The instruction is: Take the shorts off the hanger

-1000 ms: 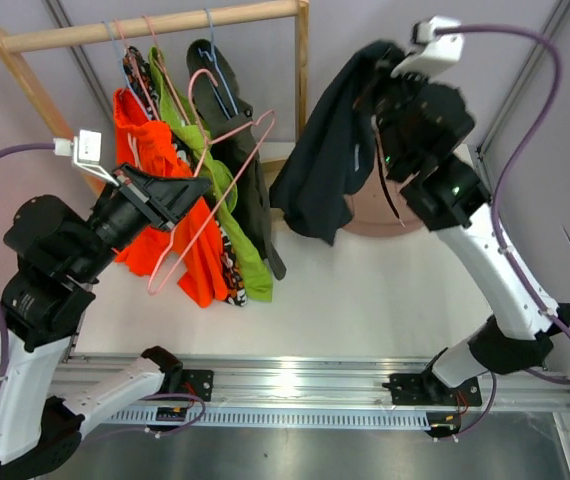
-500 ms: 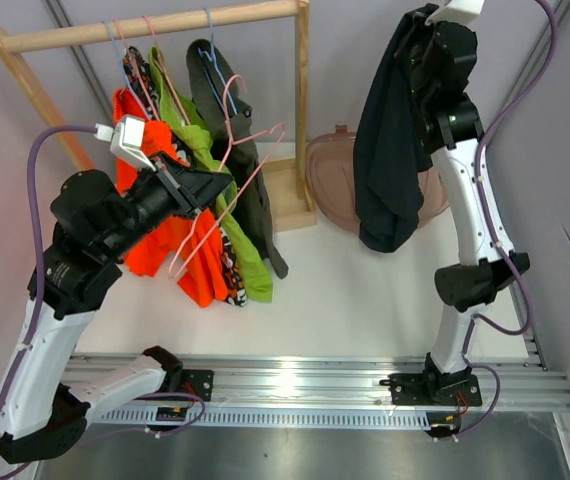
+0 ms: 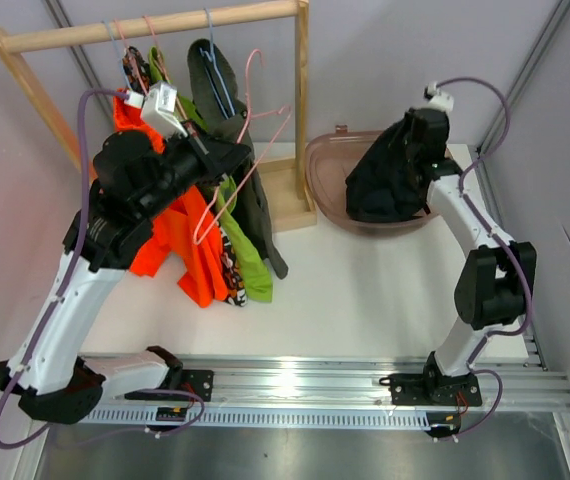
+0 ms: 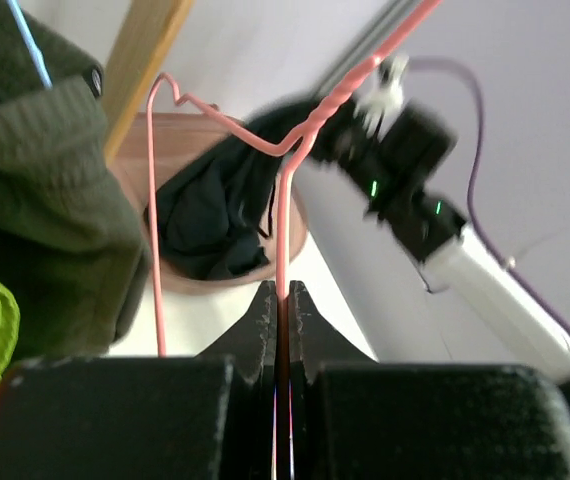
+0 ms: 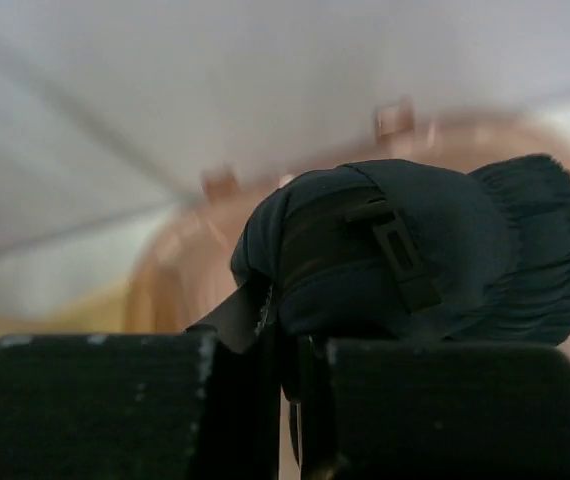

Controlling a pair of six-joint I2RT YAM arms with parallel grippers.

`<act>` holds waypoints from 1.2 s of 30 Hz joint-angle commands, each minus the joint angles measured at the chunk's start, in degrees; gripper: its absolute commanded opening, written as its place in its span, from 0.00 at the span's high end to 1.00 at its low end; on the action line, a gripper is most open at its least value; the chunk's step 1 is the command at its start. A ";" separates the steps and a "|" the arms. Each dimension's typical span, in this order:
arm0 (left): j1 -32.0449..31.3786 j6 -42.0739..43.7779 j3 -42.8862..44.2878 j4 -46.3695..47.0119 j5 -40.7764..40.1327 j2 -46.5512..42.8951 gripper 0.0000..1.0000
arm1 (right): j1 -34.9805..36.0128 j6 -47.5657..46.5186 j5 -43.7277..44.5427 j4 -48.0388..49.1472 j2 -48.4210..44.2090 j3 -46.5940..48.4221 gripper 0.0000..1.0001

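Holding the navy shorts (image 3: 385,185) in your right gripper (image 5: 283,350), jaws just starting to open on a fold of fabric. The bundle slumps from the gripper down and to the left in the top view, into the brown basin (image 3: 317,185) at back right. Most of the cloth looks inside the rim already; I can't tell if it rests on the bottom. So the drop turns on one thing: the shorts sit directly below and in front of the fingers, over the basin, so opening should leave them there.

Your left gripper (image 4: 280,300) is shut on the wire of the bare pink hanger (image 4: 281,220). Its long axis slants from upper right to lower left in the top view, just in front of the rack (image 3: 165,25).

Remaining pairs hang on the rack: orange (image 3: 200,270), camo (image 3: 230,265), lime (image 3: 250,270), olive (image 3: 255,205). All lie beside or below your left gripper and well apart from the right. The left arm is nearer for the next one, but it needs to shed the hanger first.
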 commanded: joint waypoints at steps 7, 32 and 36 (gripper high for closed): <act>-0.07 5.83 22.52 -3.12 -12.98 13.92 1.00 | 0.57 10.61 -5.00 -0.09 -8.56 -21.27 0.01; 3.10 -2.95 45.66 4.09 -15.38 45.31 0.91 | 5.49 11.49 -7.20 -1.94 -34.50 -43.34 0.01; 3.01 -2.87 42.60 4.00 -12.30 42.60 0.46 | 5.58 11.75 -7.29 -1.32 -34.24 -44.13 0.01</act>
